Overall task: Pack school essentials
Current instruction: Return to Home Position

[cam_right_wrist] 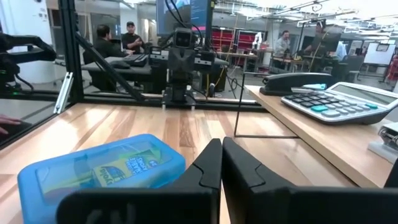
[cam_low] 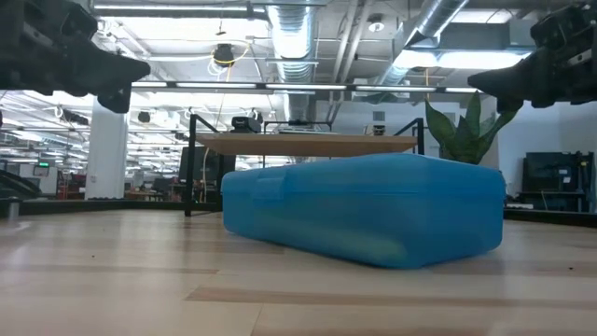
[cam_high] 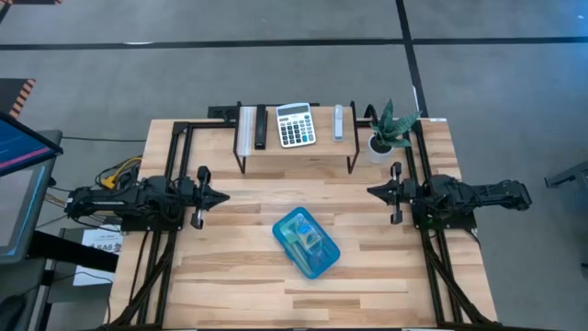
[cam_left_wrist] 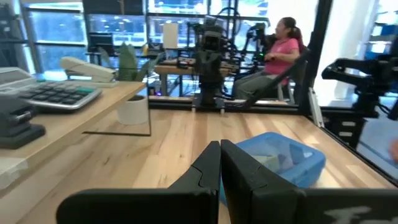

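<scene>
One blue case [cam_high: 307, 242] holds everything I can account for. It lies shut and askew in the middle of the worktop [cam_high: 230, 276], and the yellow-green crayon box [cam_right_wrist: 118, 169] shows through its lid. The left arm [cam_high: 138, 200] and right arm [cam_high: 469, 198] sit folded at opposite edges, well apart from the case, each with jaws pressed together on nothing. My worry is the latch: I cannot tell whether it caught, and crammed contents could spring the lid. The calculator [cam_high: 296, 125] sits on the shelf [cam_high: 294, 150] behind.
</scene>
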### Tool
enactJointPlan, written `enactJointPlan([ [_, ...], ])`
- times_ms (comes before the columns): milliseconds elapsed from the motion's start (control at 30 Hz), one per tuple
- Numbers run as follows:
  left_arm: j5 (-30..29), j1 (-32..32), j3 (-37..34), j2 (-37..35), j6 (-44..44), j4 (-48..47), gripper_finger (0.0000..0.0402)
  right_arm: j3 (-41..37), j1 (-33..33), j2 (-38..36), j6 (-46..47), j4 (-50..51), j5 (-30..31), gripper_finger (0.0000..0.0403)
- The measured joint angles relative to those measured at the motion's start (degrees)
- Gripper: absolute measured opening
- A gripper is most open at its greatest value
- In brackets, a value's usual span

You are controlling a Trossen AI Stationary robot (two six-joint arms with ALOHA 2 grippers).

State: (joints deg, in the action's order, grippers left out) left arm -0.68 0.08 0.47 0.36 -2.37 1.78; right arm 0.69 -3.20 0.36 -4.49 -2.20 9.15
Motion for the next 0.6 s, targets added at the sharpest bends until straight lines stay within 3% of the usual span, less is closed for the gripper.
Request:
enactJointPlan([
  [600,-0.66,0.02,-0.07,0.0,-1.32,0.09,0.0,-0.02,0.0,0.0,0.02,0.02,-0.02,0.0029],
])
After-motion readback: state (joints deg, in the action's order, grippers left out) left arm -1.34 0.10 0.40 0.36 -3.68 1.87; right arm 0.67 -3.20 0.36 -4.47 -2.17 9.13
